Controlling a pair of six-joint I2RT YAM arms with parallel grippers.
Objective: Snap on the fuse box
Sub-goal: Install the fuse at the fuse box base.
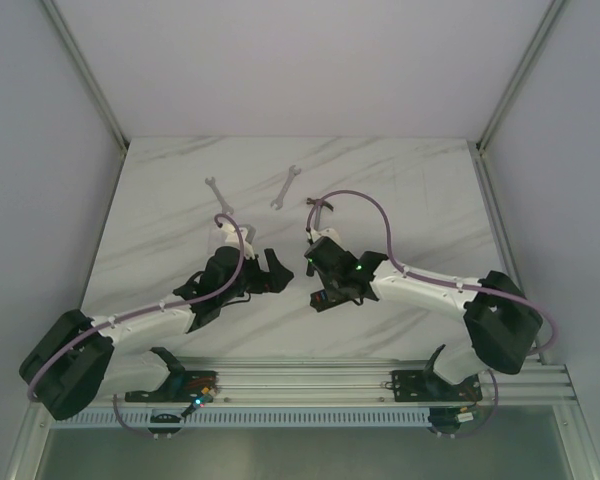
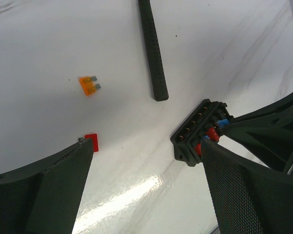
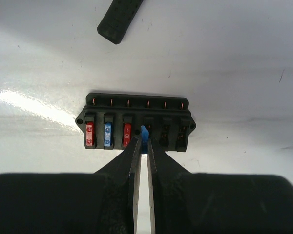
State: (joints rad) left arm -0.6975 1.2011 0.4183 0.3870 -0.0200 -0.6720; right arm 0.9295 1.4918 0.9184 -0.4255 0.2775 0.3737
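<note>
Over the fuse box (image 3: 136, 103), right jaws clench a blue fuse (image 3: 144, 132) for pressing in; left jaws hang released.

fuse box (image 3: 136, 122) flat on bench (image 3: 244, 58), small fuse (image 3: 144, 131) between right gripper (image 3: 144, 139) tips at box's fourth slot, left gripper (image 2: 146, 146) just beside box, hammer handle (image 2: 154, 53) behind box, loose fuse (image 2: 89, 85) left of handle, second loose fuse (image 2: 92, 142) nearer, two wrenches (image 1: 218, 193) at bench's far side
</note>
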